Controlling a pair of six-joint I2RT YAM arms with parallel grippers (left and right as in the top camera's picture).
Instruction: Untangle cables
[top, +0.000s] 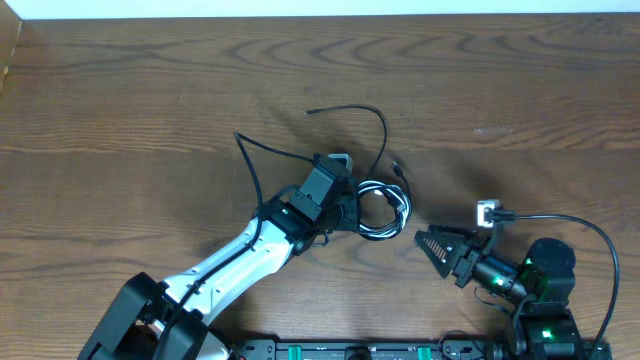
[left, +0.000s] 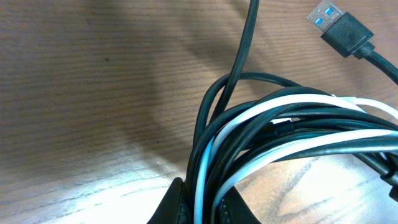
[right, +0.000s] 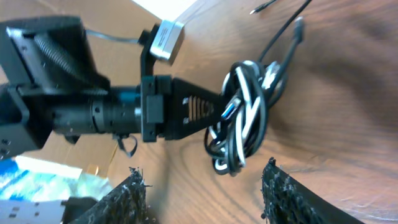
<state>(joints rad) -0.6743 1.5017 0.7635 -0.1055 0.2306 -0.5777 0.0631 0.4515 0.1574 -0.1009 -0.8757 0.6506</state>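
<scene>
The coiled bundle of thin black cords and one white cord (top: 385, 210) is held up over the middle of the brown wood-grain counter (top: 140, 100). One loose black strand (top: 378, 116) arcs away from it, and a black USB plug with a blue insert (left: 341, 26) is just beside the coil. The left claw (left: 202, 200) is clamped on the bundle's strands, which run between its fingers, while the right claw (right: 202, 171) is partly open and empty, near the coil on its right.

Dark wood-grain table (top: 150, 90) fills pretty much every view. A white strip (top: 300, 8) runs along its far edge, and there's a faint pale scuff (top: 493, 130) toward the right. The right wrist view shows something blurry and blue-and-white (right: 28, 180) lower left, can't tell what.
</scene>
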